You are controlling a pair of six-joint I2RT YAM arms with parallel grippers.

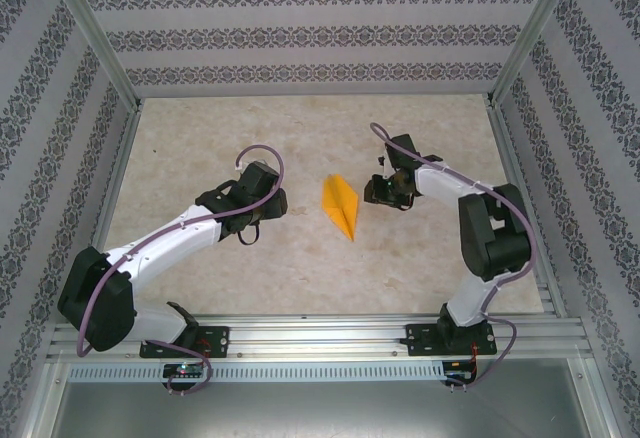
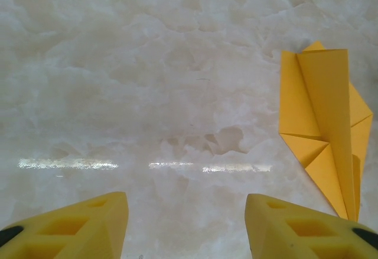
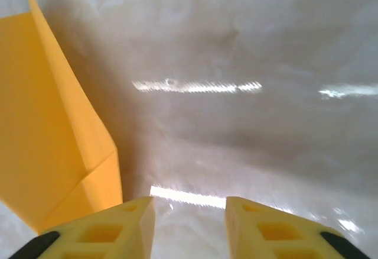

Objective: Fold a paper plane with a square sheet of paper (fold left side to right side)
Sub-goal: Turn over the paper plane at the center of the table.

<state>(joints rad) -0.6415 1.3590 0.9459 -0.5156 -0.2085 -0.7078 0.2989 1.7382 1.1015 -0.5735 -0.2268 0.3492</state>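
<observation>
L arm reaches in from the near-left corner of the worktop (image 1: 190, 128). L gripper (image 1: 272, 206) sits left of centre; from the top cam it's dark and small, gap hard to make out. On the L wrist cam, L gripper (image 2: 186, 229) shows two yellow fingers (image 2: 77, 226), both cut off by the bottom edge. They're set wide apart w/ bare worktop between, nothing gripped. Paper plane (image 1: 340, 205) lies about mid-worktop between the two grippers, apart from the L one and just beside the R one. It's a narrow orange dart, point toward the near edge, wide end toward the far edge. L wrist cam has the plane (image 2: 325, 117) at the right w/ layered folds and creases clear; its tip runs down to the right-hand finger, can't tell if touching. R wrist cam: plane (image 3: 41, 123) is cut off by the left edge, and its lower corner drops behind the near finger, contact unclear. R gripper (image 3: 189, 226) has fingers (image 3: 277, 229) at a narrower gap, parted, nothing between them, paper off to the side. R gripper (image 1: 380, 190) is right of centre; R arm comes from the near-right corner.
</observation>
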